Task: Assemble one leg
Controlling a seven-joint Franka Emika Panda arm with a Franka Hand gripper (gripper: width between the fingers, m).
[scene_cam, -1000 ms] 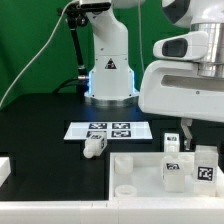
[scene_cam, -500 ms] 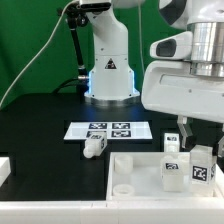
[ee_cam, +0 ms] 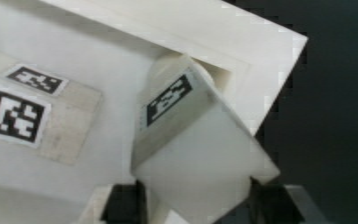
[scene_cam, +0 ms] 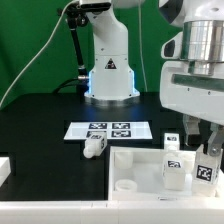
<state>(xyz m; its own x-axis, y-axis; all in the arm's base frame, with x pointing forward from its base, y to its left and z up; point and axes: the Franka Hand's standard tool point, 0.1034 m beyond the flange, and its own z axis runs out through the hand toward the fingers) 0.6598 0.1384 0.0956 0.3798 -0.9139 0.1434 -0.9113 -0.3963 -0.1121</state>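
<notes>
My gripper (scene_cam: 204, 146) is at the exterior view's right, above the large white slab (scene_cam: 140, 162). In the wrist view the gripper (ee_cam: 197, 206) has its dark fingers (ee_cam: 133, 200) pressed on both sides of a white leg (ee_cam: 202, 150) with a tag on its side. That leg (scene_cam: 207, 171) stands slightly tilted at the slab's right end. A second leg (scene_cam: 172, 168) lies on its side on the slab beside it. A third leg (scene_cam: 93, 146) lies on the black table to the left.
The marker board (scene_cam: 108, 130) lies flat in the middle of the table. The robot base (scene_cam: 108, 70) stands behind it. A white part (scene_cam: 5, 168) sits at the exterior view's left edge. The second leg's tagged face (ee_cam: 25, 100) shows in the wrist view.
My hand has turned. The leg between the fingers moved slightly with it and now leans.
</notes>
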